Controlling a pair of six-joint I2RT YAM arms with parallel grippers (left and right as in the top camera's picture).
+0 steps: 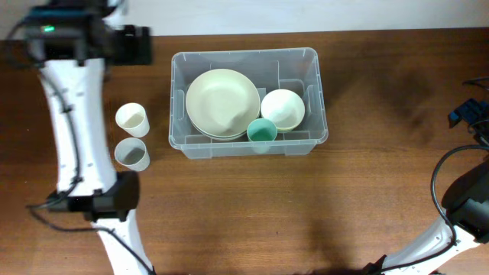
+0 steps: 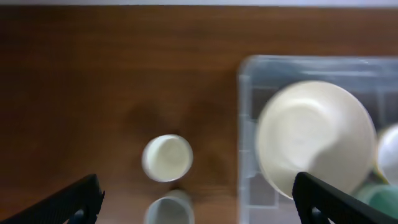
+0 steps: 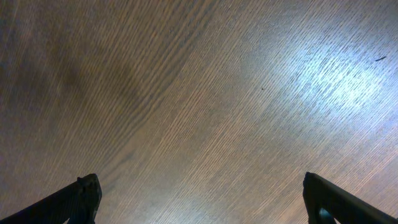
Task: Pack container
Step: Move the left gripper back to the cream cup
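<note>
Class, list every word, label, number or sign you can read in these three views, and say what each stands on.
No text to quote: nothing readable shows on the container, the large bowl, the cream cup or the table. The left wrist view is blurred.

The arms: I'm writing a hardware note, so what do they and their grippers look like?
The left arm and right arm have white links with black joints and thin black cables alongside. The left's black head carries a small green light; a blue part shows on the right. The left gripper and right gripper have black tapered fingers.
</note>
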